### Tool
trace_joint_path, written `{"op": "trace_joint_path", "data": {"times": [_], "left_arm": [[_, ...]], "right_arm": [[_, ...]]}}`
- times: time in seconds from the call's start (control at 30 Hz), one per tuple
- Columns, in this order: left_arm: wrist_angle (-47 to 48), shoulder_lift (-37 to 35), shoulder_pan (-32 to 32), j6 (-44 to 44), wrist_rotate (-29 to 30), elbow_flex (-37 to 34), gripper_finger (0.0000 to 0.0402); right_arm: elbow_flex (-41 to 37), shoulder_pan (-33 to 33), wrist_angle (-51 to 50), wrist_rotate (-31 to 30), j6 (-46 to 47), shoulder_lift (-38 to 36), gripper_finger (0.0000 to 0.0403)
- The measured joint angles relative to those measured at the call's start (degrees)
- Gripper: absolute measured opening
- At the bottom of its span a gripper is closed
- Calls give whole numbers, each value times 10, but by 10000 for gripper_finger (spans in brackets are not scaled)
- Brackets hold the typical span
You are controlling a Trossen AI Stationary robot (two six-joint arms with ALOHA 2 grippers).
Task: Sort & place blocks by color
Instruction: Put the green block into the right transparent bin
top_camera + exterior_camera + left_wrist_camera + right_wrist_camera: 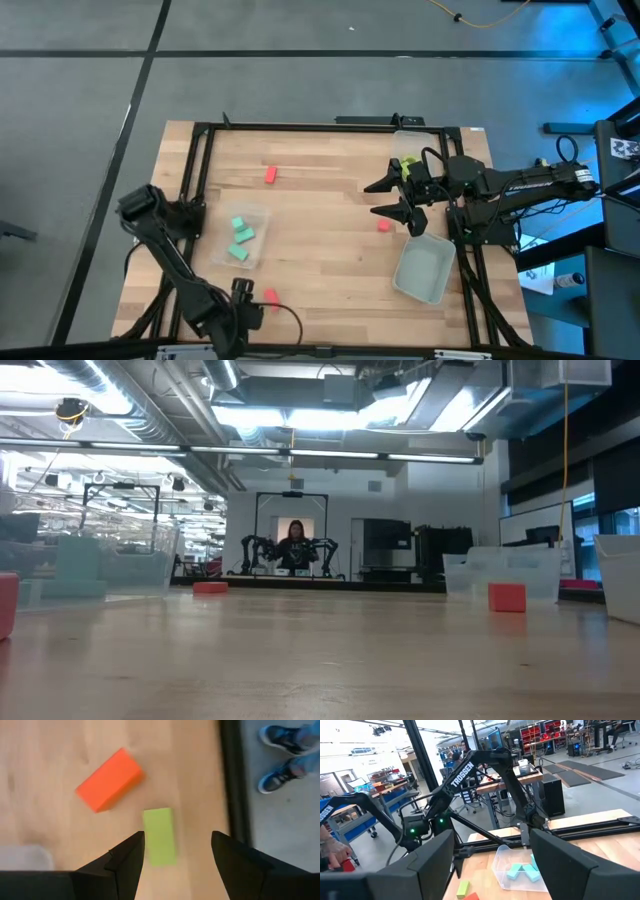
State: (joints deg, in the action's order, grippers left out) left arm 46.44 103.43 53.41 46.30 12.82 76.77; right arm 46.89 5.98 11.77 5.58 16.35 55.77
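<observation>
My left gripper (245, 292) hangs open at the table's near edge, its fingers (131, 854) on either side of a lime block (160, 836) lying flat on the wood, beside a red block (110, 780) (270, 296). My right gripper (376, 199) is open above the table's right half, with a red block (383, 225) just near of it. Another red block (270, 175) lies toward the far edge. Three teal blocks (240, 238) sit in a clear tub (258, 215). Lime blocks (405, 164) show in the far right tub (410, 138).
An empty grey tub (423, 270) stands at the right, near of my right gripper. A black frame (300, 127) borders the table. In the low view a person (297, 545) is seen far behind the table. Bare wood lies in the middle between the tubs.
</observation>
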Motion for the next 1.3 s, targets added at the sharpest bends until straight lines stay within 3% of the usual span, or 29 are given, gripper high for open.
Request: {"op": "trace_joint_path", "data": {"times": [0.27,0.5,1.03,1.3], "left_arm": [[9,5,-20,11,-13,-19,234],[-46,5,-23,12,-48,-64,243],[-107,6,-23,16,-63,-117,245],[-115,43,-20,11,-75,-116,245]], "right_arm": [[0,0,-5,0,-1,0,267],[0,0,-6,0,-1,0,267],[0,0,-6,0,-2,0,267],[0,0,-4,0,-1,0,267]]}}
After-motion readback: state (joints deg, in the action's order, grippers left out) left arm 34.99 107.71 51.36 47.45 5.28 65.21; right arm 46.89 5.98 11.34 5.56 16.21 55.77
